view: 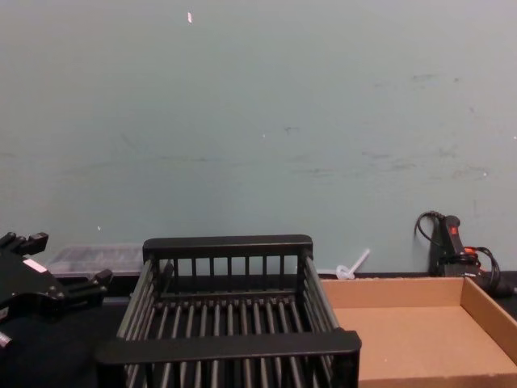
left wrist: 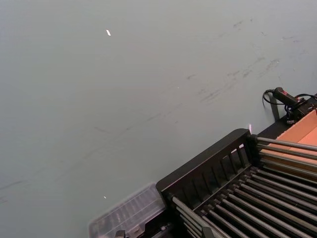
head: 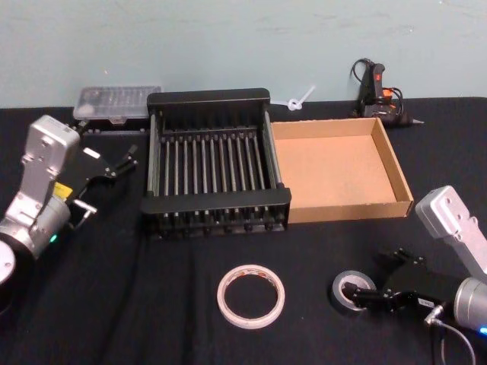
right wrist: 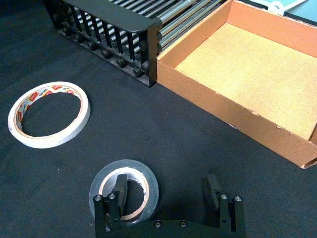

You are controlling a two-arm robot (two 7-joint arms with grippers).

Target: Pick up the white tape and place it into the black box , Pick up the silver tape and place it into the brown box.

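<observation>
- Silver tape [head: 351, 290]: lies flat on the black table [head: 114, 304], hole upward, near the front edge on the right side, in front of the brown box [head: 396, 163] and well apart from it.
- Right gripper [right wrist: 167, 192]: spread wide at table level, straddling the near wall of the silver tape [right wrist: 124, 191]; one finger [right wrist: 120, 187] stands inside the centre hole, the other outside, well clear of the roll. Contact not yet made; judged as the approach to a pinch on that wall.
- Deciding relation: roll sits at the gripper's own tip, offset toward the inner finger; closing should catch one wall of the ring. No long axis to align, being round.
- White tape [head: 251, 296]: flat on the table, left of the silver tape and apart from it, in front of the black box [head: 215, 96]. Untouched.
- Left gripper [head: 123, 161]: parked high beside the left wall of the black box, fingers spread, holding nothing. Farther from both rolls than the right gripper.
- Containers: black box shows bare slats, brown box a bare cardboard floor. Side by side, walls touching or nearly so.
</observation>
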